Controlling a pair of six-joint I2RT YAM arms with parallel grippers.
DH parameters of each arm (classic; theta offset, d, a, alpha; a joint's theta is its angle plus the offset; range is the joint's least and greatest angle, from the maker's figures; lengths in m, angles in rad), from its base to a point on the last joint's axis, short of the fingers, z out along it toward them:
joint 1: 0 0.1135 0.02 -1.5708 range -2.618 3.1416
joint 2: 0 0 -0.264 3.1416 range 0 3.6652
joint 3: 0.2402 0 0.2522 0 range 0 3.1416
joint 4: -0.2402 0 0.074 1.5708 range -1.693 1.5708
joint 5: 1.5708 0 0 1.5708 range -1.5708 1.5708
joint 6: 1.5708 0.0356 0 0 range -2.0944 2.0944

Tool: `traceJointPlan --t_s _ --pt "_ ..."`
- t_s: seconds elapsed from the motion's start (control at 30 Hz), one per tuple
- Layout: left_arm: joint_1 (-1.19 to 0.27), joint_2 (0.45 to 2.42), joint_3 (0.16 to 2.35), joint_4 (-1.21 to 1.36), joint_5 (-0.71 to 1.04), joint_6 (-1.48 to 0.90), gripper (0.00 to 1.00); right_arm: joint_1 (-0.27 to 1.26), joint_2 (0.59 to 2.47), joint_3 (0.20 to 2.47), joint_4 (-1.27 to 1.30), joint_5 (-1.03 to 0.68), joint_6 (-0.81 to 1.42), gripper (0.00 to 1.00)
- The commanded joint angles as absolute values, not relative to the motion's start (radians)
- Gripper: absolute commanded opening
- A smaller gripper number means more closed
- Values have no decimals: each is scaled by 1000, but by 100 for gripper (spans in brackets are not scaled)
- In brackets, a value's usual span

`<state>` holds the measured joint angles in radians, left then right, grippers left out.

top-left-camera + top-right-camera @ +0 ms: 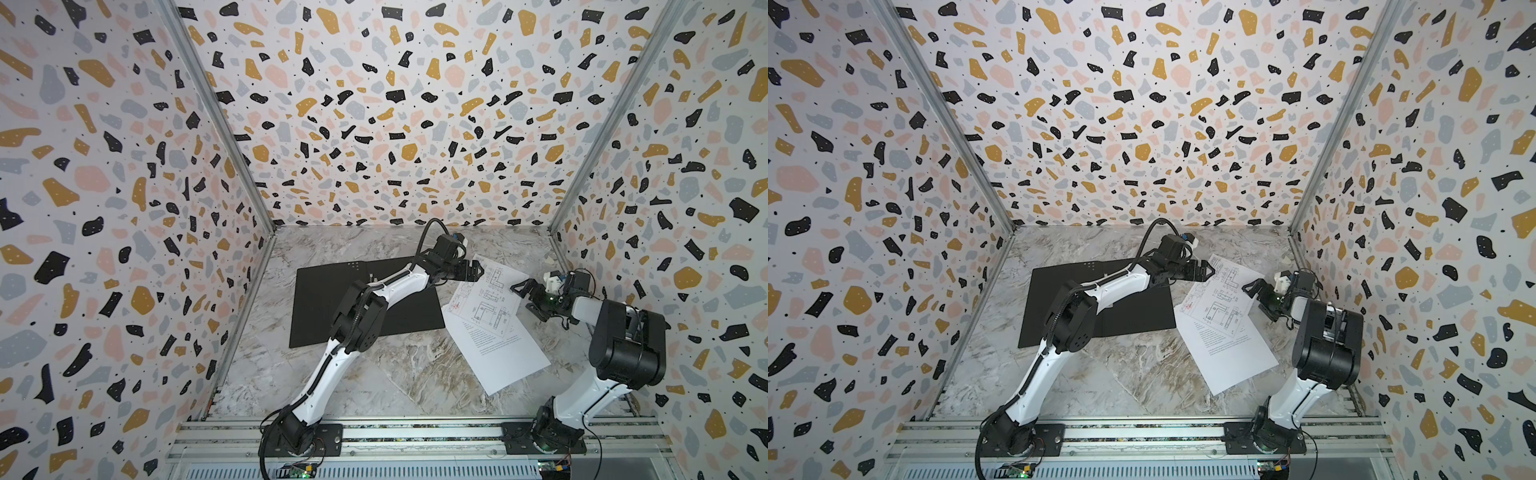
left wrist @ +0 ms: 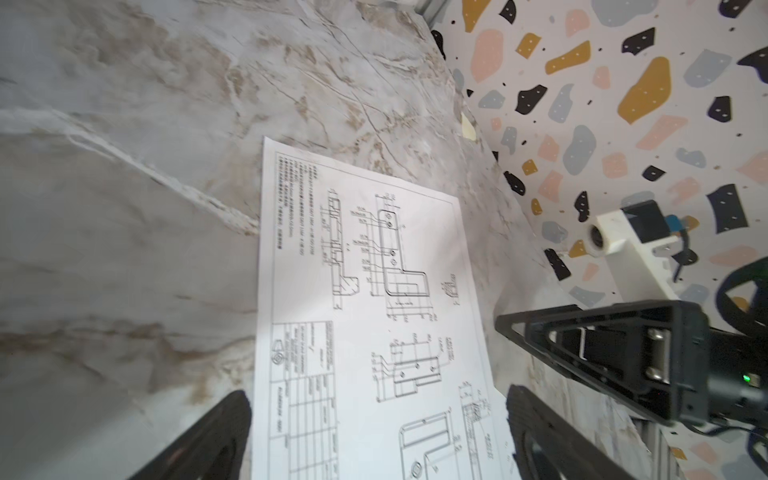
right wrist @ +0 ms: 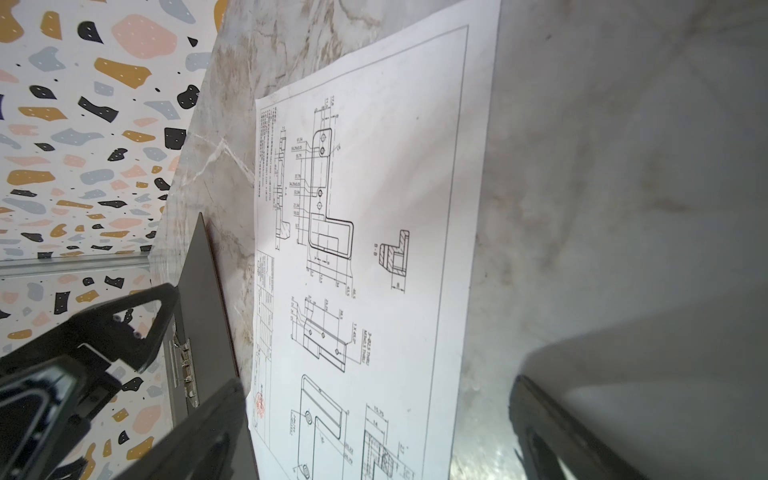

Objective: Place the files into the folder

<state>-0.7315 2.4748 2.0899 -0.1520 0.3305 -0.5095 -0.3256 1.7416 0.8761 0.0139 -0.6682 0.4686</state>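
Top views: folder (image 1: 316, 299) lies open on desk (image 1: 395, 374), files (image 1: 498, 345) just beside it, not in. Left gripper (image 1: 478, 271) and right gripper (image 1: 524, 298) gape wide, both empty. Wrist views: drawing (image 2: 374, 270) lies flat, ungrasped. Pick-up step; next likely needs an edge pinch.

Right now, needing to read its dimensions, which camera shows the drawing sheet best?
The right wrist view: the drawing sheet fills it, sharp. The left wrist view shows it blurrier; both top views show it small.

Marble tabletop (image 1: 374, 374), terrazzo-patterned walls (image 1: 374, 104)
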Motion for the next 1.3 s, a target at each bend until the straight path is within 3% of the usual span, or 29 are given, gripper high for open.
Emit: traceJointPlan --t_s 0.0,0.63,1.27 --pt "-719 2542 2143 -222 318 -459 97 -311 1778 899 -26 -634 455 100" --pt "-756 2566 2068 -184 459 -499 97 -255 1845 928 -36 -689 471 100" --pt "-754 2418 1835 244 631 -839 97 -259 1821 884 102 -905 578 97"
